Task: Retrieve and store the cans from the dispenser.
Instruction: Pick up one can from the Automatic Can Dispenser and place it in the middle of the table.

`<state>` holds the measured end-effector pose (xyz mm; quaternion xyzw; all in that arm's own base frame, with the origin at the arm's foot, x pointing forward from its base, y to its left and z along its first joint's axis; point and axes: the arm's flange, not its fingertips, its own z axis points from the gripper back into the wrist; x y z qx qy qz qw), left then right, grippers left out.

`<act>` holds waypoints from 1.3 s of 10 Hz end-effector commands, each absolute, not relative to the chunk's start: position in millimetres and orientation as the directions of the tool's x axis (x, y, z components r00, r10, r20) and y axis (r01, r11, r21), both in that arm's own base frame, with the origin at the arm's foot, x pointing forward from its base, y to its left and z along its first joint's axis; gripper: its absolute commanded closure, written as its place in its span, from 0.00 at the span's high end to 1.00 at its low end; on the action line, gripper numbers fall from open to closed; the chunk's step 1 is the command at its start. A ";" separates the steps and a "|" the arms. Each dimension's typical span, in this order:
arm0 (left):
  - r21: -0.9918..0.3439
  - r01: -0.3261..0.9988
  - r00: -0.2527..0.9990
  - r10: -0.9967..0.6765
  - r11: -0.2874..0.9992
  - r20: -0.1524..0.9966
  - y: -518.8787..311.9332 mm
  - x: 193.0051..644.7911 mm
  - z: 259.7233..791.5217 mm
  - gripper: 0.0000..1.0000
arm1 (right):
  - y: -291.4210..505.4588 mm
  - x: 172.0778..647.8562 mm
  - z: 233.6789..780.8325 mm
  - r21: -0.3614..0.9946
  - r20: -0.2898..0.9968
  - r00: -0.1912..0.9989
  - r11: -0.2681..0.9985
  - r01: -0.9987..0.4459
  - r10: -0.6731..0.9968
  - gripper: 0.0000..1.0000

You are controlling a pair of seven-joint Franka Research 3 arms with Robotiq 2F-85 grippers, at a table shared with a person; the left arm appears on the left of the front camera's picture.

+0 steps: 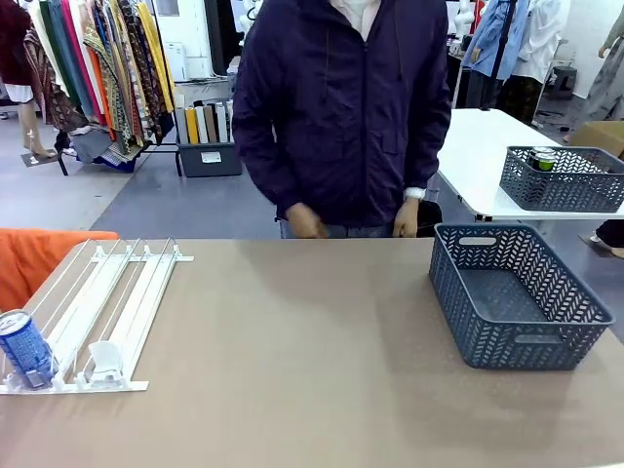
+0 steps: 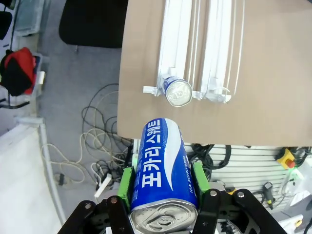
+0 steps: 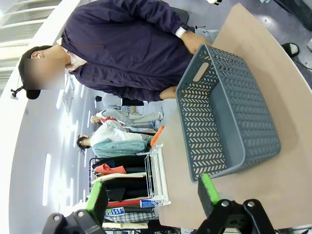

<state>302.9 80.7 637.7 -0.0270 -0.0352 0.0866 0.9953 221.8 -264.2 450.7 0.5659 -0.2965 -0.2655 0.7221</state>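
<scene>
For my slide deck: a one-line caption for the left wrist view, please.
Left pincer grips a blue can; a second can stands at the dispenser's end.

Cans [image 2: 163, 165] are blue with white lettering, dispenser [image 2: 178, 44] white, basket [image 1: 507, 351] grey lattice.

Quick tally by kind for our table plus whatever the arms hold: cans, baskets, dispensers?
Blue cans: 2 (racked can, held can in the left gripper)
Grey basket: 1
Dispenser: 1
Total: 4
</scene>
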 end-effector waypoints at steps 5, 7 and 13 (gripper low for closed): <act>-0.045 0.091 0.977 -0.080 0.995 0.196 -170.8 348.3 626.5 0.00 | -266.1 222.0 451.8 0.972 0.155 0.685 0.235 0.025 -0.712 1.00; -0.032 0.257 0.942 -0.243 0.966 0.233 -275.6 354.8 597.5 0.00 | -266.1 222.0 451.8 0.972 0.155 0.685 0.235 0.025 -0.712 1.00; 0.063 0.507 0.842 -0.510 0.860 0.179 -414.9 332.9 451.2 0.00 | -266.1 222.0 451.8 0.972 0.155 0.685 0.235 0.025 -0.712 1.00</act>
